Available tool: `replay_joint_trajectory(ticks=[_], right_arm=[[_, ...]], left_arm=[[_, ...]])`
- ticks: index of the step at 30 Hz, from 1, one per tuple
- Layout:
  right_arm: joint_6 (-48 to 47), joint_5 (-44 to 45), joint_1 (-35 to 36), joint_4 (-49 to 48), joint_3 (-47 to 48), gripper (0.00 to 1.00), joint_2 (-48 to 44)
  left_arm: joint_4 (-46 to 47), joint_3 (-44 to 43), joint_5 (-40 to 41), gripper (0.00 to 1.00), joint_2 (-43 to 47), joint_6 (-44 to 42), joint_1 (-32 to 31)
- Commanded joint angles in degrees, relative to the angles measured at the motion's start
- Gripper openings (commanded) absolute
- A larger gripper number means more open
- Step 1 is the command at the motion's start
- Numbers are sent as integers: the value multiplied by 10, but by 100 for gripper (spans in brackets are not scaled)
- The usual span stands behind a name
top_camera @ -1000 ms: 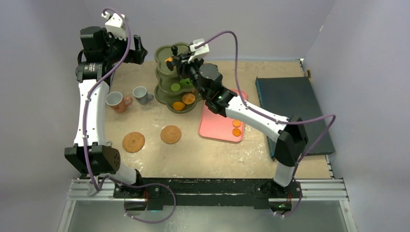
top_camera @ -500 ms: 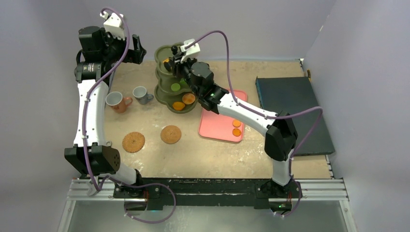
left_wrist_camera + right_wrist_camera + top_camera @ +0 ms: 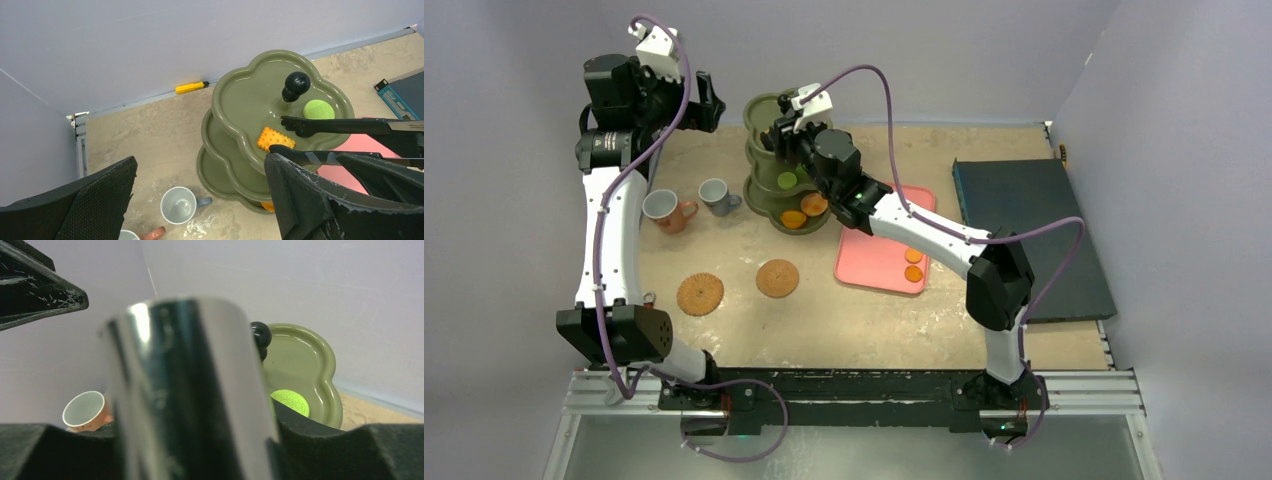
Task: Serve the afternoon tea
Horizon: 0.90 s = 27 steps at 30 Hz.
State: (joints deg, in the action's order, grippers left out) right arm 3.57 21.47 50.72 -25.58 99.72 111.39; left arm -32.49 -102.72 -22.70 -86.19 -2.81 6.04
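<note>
Plainly, on the table (image 3: 844, 310) the olive stand (image 3: 240, 100) was the place being served, and the step in hand looked to be setting a pastry on its top tier. The left gripper (image 3: 200, 167) hung wide apart and empty above the rear corner, out of the way. The right gripper (image 3: 790, 130) was clamped on the black tongs (image 3: 345, 125), whose tips stood narrowly parted on either side of the orange waffle pastry (image 3: 272, 138), which lay flat on the top tier near its front rim. Whether the tips touched it could not be told. The sound course, I judged, was to let the tongs spread fully, then lift straight up, dragging nothing toward the rim and keeping off the black knob (image 3: 296, 85) and the green pastry (image 3: 319, 109).
</note>
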Motion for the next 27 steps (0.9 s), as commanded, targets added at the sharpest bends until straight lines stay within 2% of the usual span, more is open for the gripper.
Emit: replay_joint_trajectory(ticks=[1, 9, 14, 20, 27], right_arm=[[-14, 0, 0, -22, 28, 52, -33], [-23, 7, 0, -41, -16, 52, -98], [-27, 16, 0, -29, -86, 52, -160], [-11, 72, -3, -16, -248, 51, -268], [67, 127, -28, 25, -448, 51, -385]], left_arm=[[10, -12, -5, 99, 24, -8, 8], [10, -11, -6, 99, 25, -6, 8], [10, -12, -9, 99, 24, -6, 8], [10, -8, -14, 99, 28, -2, 9], [12, -3, -16, 99, 30, -2, 9]])
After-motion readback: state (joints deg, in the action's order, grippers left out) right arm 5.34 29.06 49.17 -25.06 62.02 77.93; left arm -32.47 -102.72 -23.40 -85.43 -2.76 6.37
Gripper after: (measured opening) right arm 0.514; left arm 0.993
